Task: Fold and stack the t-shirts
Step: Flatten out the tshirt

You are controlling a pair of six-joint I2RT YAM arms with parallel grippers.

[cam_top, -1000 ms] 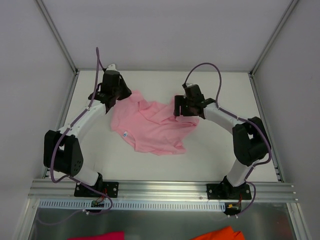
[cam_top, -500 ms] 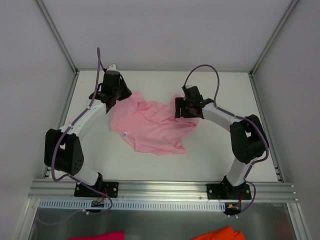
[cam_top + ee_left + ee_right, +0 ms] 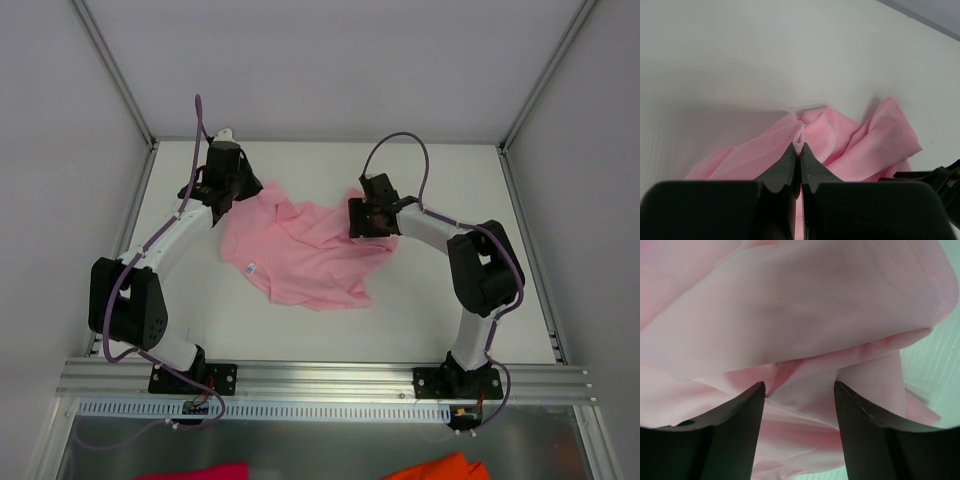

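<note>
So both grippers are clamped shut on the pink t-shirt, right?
No: only the left gripper is shut on the pink t-shirt. The right gripper is open, its fingers apart astride a fold, as the right wrist view shows.

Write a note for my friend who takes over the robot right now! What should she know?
Left gripper: jaws shut on a fold at the far left edge of the pink t-shirt.
Right gripper: jaws open, astride a bunched fold on its far right side, not pinched yet.
The shirt lies crumpled in the middle of the table, neck label showing at its near left.
Done: nothing folded.
Left: spread it flat, fold, stack.
</note>
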